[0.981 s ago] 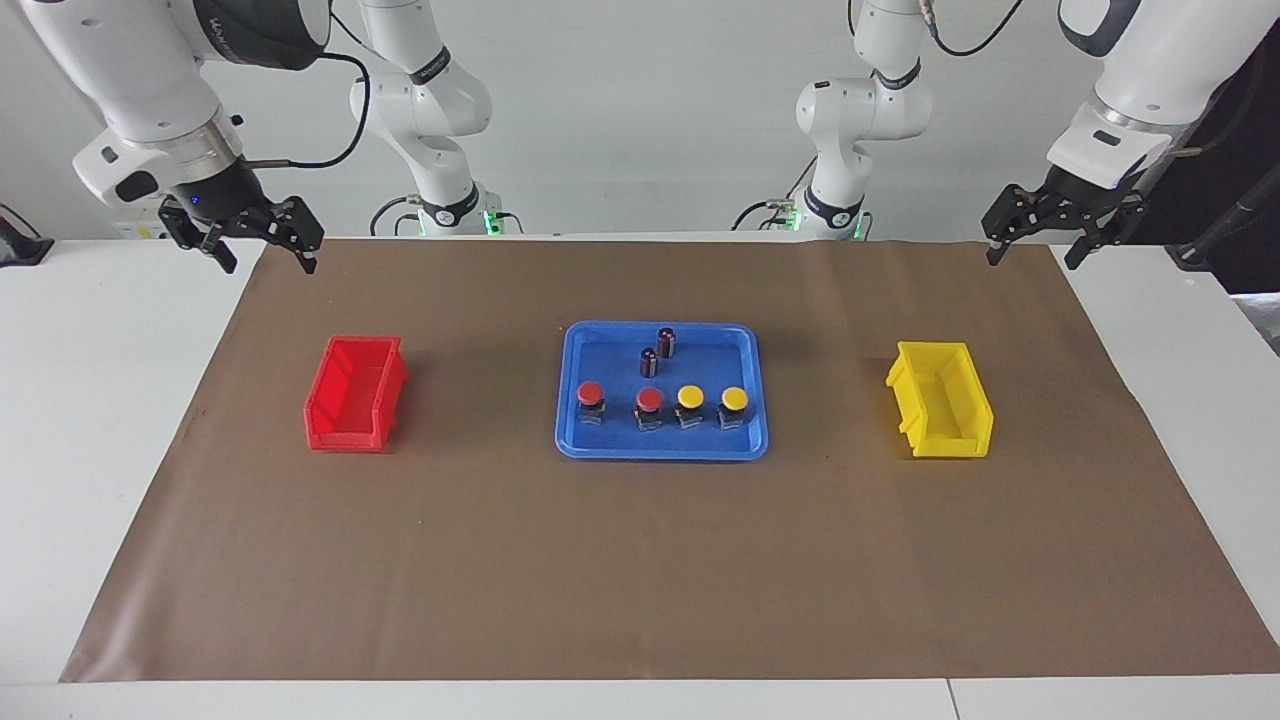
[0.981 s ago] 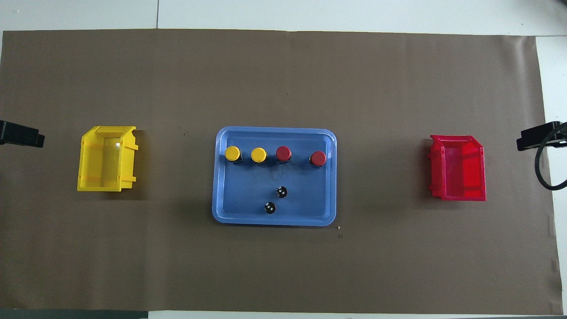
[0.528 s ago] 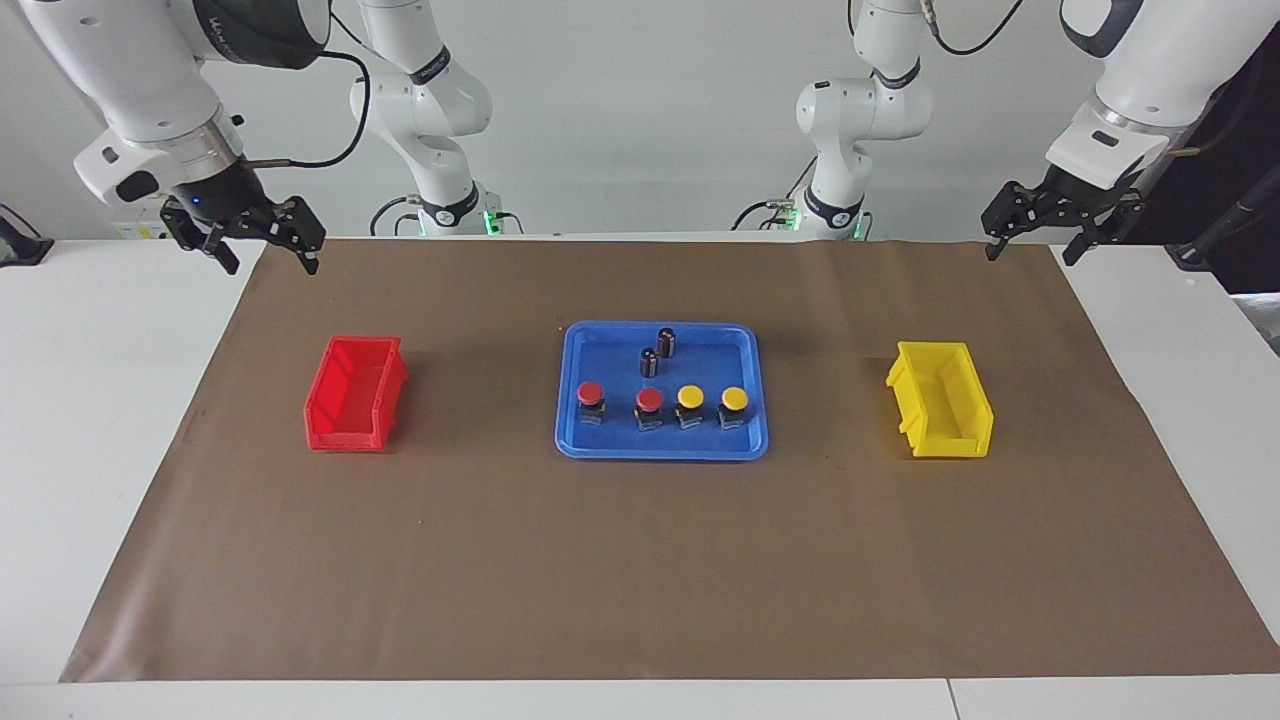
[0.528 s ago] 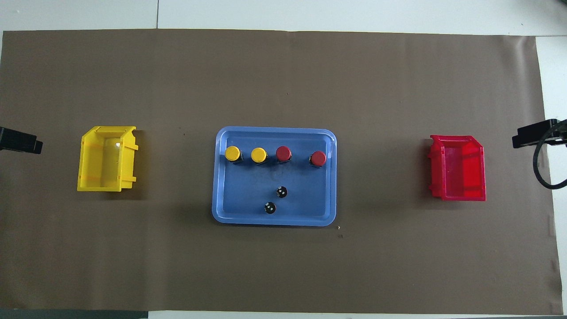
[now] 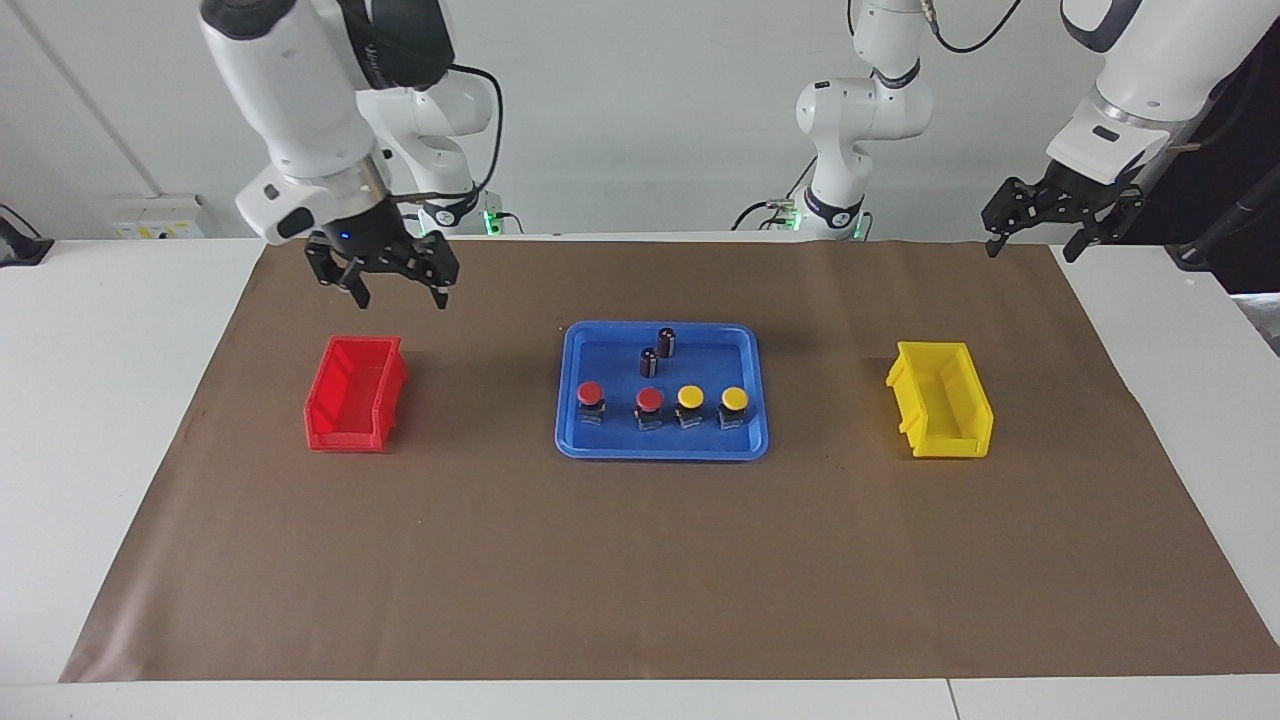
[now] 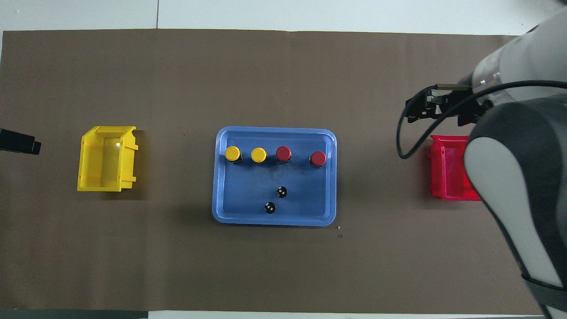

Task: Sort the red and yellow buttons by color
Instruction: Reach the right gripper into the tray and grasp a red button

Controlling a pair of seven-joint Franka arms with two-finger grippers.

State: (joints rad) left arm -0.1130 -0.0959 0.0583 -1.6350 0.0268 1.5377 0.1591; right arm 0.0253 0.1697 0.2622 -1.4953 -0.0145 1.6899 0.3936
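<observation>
Now approach step: right claw [image 5: 397,290], wide and empty, over brown mat beside red plastic bin [image 5: 355,393]; left claw [image 5: 1036,238] wide, waits; next, reach the two red domed buttons [image 5: 590,393] in blue tray [image 5: 570,440].

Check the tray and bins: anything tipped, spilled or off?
Nothing stands out. All four buttons stand upright in a row in the blue tray, two dark cylinders upright too; red bin and yellow bin sit empty.

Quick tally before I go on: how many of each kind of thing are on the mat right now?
Red buttons: 2
Yellow buttons: 2
Dark cylinders: 2
Bins, one red, one yellow: 2
Blue tray: 1
Total: 9
</observation>
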